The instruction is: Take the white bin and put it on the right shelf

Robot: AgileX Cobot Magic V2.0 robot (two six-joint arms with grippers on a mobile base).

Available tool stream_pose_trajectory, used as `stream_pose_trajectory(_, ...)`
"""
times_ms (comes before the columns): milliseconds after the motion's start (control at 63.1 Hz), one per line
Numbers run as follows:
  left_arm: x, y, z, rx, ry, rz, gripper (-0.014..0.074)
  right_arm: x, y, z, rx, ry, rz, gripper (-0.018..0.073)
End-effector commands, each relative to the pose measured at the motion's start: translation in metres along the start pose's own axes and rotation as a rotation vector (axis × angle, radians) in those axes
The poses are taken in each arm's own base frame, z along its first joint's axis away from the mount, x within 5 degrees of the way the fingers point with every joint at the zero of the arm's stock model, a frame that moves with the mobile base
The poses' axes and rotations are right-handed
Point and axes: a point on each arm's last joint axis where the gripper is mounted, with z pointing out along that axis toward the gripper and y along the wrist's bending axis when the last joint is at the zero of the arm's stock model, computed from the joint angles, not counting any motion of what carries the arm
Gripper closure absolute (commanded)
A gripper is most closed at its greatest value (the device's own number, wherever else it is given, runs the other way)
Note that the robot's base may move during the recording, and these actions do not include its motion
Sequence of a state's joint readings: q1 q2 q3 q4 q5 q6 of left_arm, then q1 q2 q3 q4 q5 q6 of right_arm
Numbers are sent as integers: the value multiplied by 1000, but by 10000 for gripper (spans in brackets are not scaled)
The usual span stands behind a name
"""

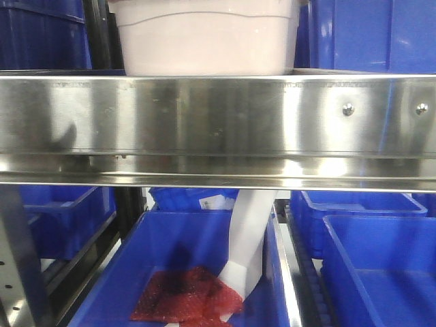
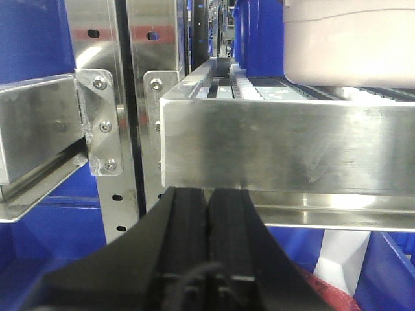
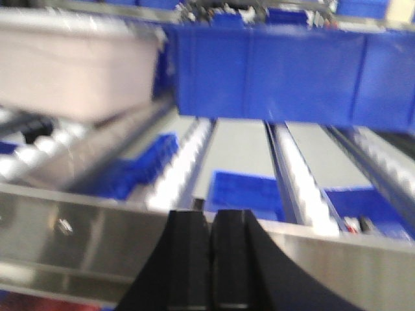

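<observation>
White bin (image 1: 204,37) on upper roller shelf (image 1: 218,116), left of the blue bins; both pincers closed, holding nothing.

Whether the bin awaits pickup or is already placed cannot be told. Any grasp: spread the left pincer (image 2: 207,201) and right pincer (image 3: 209,223), clear the steel rail, grip opposite walls evenly. Bin upright, mouth up; long axis apparently across the shelf front.

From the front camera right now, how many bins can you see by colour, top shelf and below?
White bins: 1, the white bin on the top shelf.
Blue bins on the top shelf: 2, left and right.
Blue bins below the shelf: at least 5, some partly hidden.
Total: at least 8.
</observation>
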State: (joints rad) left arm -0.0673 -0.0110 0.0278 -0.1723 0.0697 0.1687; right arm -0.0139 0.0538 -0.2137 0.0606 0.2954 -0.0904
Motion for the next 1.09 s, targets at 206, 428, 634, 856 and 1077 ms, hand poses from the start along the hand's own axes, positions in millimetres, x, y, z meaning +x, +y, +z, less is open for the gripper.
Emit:
stream_pose_trajectory(206,-4,1,0,-13,-89,-15,714,52,-2,9,64,-120,7,491)
stream_pose_trajectory(428,-4,1,0,-13,-89,-15,714,54,-2,9,62,-90,9,491)
stream_pose_trajectory(634,-4,1,0,-13,-89,-15,714,53,-2,9,62,-93,9,491)
stream_pose_trajectory(856,-4,1,0,-13,-89,-15,714,53,-2,9,62,-93,9,491)
stream_pose_trajectory(1077,-4,1,0,-13,-89,-15,714,53,-2,9,62,-93,9,491)
